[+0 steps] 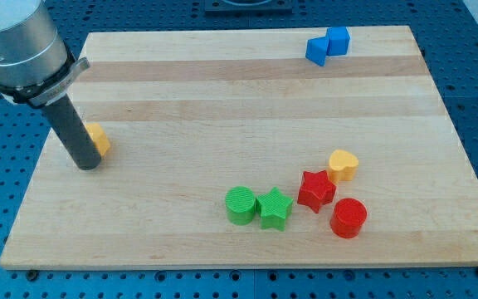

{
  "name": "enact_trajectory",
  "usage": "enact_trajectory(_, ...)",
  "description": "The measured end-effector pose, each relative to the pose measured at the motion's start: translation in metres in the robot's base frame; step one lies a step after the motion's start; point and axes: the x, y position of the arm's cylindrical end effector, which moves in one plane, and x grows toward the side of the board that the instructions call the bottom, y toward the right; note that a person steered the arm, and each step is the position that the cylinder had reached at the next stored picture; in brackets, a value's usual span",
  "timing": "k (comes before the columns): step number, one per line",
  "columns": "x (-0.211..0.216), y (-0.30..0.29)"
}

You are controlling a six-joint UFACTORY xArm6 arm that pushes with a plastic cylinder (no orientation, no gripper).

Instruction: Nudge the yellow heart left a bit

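The yellow heart [343, 164] lies on the wooden board [222, 100] at the view's lower right, touching the red star [315, 190] below and left of it. My tip [86, 164] rests on the board at the far left, far from the heart. A second yellow block [99, 138] sits right beside the rod, partly hidden by it; its shape is unclear.
A red cylinder [348, 218] lies below the heart. A green cylinder [241, 205] and a green star [275, 208] touch each other left of the red star. Two blue blocks [327, 45] sit together at the top right edge.
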Motion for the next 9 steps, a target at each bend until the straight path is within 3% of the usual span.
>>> enact_trajectory(4,-0.023,0.006)
enact_trajectory(5,-0.017,0.072)
enact_trajectory(9,-0.018,0.437)
